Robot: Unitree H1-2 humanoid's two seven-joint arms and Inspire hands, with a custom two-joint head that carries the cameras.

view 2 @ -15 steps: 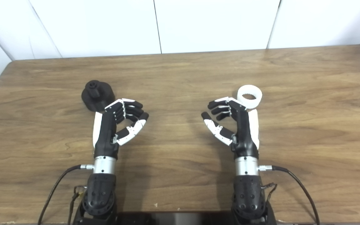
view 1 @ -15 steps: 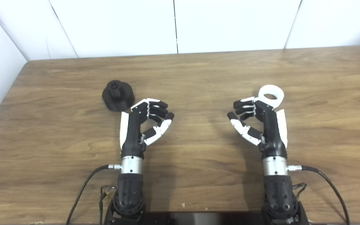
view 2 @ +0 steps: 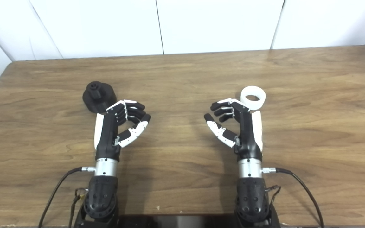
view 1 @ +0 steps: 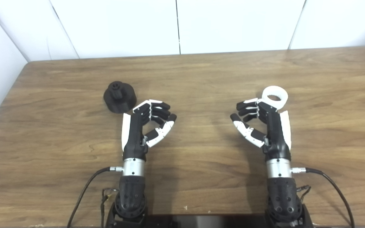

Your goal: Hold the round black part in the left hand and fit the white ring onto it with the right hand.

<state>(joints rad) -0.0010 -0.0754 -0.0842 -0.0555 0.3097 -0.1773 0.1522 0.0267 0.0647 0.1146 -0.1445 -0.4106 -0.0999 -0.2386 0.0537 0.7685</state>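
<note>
Wood table [view 1: 201, 79] carries both parts, neither held. Black part [view 1: 119, 96] sits upright on its wide base, hub up, just beyond and left of the left hand [view 1: 146, 122]; contact between them cannot be told. White ring [view 1: 275, 97] lies flat, hole up, just past the knuckles of the right hand [view 1: 260, 122]. Both hands stand on edge, palms facing each other, fingers [view 2: 128, 112] curled loosely toward the thumbs with a gap between, empty. Forearms reach straight in from the near edge, well apart.
</note>
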